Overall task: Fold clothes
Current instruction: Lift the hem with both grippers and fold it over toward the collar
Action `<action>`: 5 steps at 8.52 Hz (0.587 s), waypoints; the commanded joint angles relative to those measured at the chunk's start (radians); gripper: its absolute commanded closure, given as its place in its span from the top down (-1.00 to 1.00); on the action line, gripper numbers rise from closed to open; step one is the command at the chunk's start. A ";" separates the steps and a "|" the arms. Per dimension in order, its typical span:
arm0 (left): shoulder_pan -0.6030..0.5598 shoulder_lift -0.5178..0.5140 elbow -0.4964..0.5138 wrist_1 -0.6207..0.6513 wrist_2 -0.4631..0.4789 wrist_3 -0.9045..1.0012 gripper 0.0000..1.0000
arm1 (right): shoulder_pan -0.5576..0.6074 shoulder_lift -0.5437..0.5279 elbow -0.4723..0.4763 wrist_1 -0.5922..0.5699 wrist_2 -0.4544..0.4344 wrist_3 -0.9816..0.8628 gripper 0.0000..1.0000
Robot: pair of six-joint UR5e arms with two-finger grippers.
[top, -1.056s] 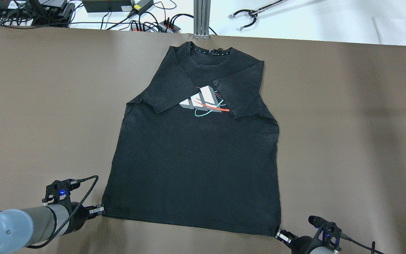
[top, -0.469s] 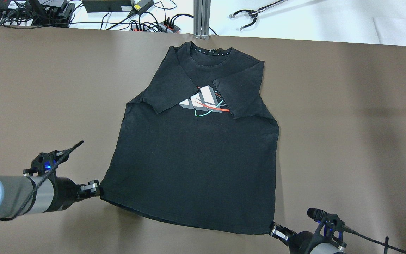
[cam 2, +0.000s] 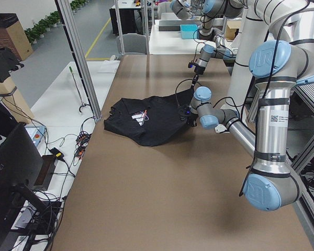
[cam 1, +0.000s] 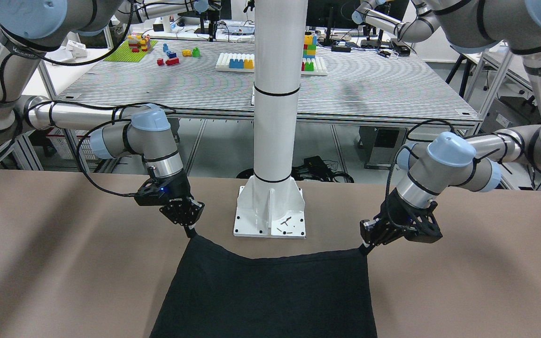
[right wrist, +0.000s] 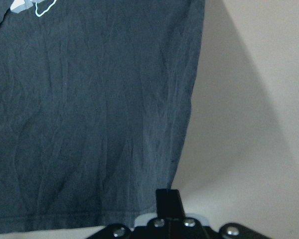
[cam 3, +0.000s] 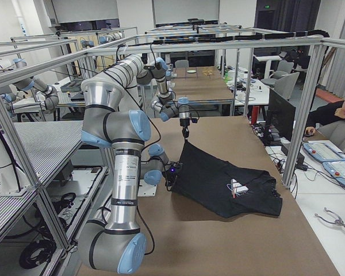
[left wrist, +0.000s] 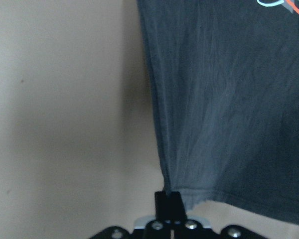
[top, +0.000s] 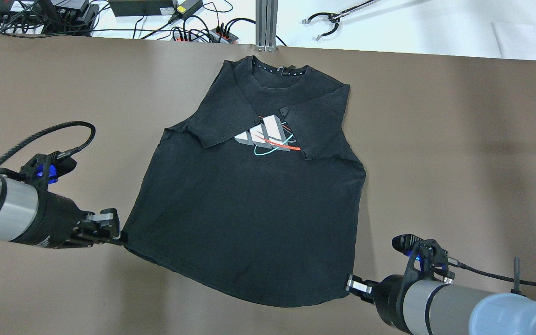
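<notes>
Clamps left claw (top: 119, 239) and right claw (top: 349, 284) shut on hem corners of the black shirt (top: 249, 209) at six o'clock on the bench (top: 435, 139), holding that edge aloft; shows sleeves (top: 221, 121) already folded in, collar (top: 279, 70) at twelve; leaves hem-to-collar fold undone.

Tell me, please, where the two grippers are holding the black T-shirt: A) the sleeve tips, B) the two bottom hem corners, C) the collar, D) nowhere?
B: the left gripper and the right gripper each pinch one bottom hem corner of the T-shirt.
</notes>
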 commanded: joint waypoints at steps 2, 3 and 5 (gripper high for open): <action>0.168 0.144 -0.322 0.021 -0.176 0.022 -1.00 | -0.170 -0.056 0.212 -0.114 0.217 -0.041 -1.00; 0.158 0.145 -0.323 0.023 -0.178 0.022 -1.00 | -0.168 -0.056 0.242 -0.149 0.218 -0.041 -1.00; 0.019 0.101 -0.184 0.021 -0.167 0.032 -1.00 | -0.101 -0.045 0.244 -0.192 0.202 -0.041 -1.00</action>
